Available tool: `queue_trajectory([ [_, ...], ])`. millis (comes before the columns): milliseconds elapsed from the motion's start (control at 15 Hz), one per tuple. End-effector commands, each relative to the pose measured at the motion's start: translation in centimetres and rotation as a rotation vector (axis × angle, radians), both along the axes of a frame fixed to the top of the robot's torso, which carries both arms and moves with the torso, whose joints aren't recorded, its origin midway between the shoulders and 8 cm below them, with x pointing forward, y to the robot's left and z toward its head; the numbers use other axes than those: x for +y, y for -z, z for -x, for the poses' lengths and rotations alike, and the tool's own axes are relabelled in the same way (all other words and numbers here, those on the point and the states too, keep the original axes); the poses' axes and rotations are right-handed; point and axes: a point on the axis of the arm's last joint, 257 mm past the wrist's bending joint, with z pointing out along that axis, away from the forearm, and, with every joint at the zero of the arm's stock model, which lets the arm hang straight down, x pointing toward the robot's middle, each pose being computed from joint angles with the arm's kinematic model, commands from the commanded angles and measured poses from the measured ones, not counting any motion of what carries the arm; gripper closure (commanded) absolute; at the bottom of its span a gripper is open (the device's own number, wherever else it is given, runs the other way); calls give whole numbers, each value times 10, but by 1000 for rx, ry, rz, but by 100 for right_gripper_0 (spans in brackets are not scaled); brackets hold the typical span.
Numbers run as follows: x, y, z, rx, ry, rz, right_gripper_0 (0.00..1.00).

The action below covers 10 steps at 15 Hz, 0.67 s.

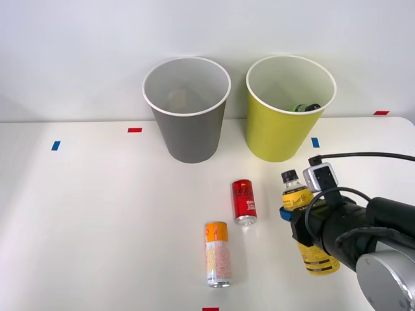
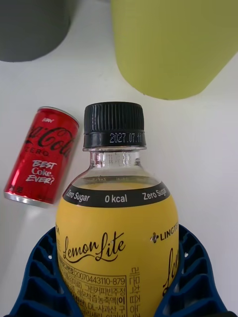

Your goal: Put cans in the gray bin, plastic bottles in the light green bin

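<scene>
Yellow-labelled bottle (image 2: 116, 233) is held above the table, right end effector (image 2: 116, 292) fingers closed against its sides.

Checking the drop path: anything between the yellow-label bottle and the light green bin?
Nothing. In the right wrist view, bare white table separates the bottle from the light green bin; the red can lies off to the side.

We log these colours:
Lying can (image 1: 244, 201): red, dark lettering.
Taller can (image 1: 218, 254): orange top, pale patterned body.
Bottle (image 2: 117, 233): yellow label, black cap.
Bins: gray (image 1: 188, 133); yellow-green (image 1: 279, 133).
</scene>
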Motion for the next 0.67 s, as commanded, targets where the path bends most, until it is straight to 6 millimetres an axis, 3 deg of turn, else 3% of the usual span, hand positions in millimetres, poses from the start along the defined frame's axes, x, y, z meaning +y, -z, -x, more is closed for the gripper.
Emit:
queue_trajectory([
  [67, 9, -30, -2, -154, -26, -107, 100],
  [333, 23, -78, -5, -360, -43, -294, 100],
  [667, 26, -134, -6, -552, -66, -424, 100],
])
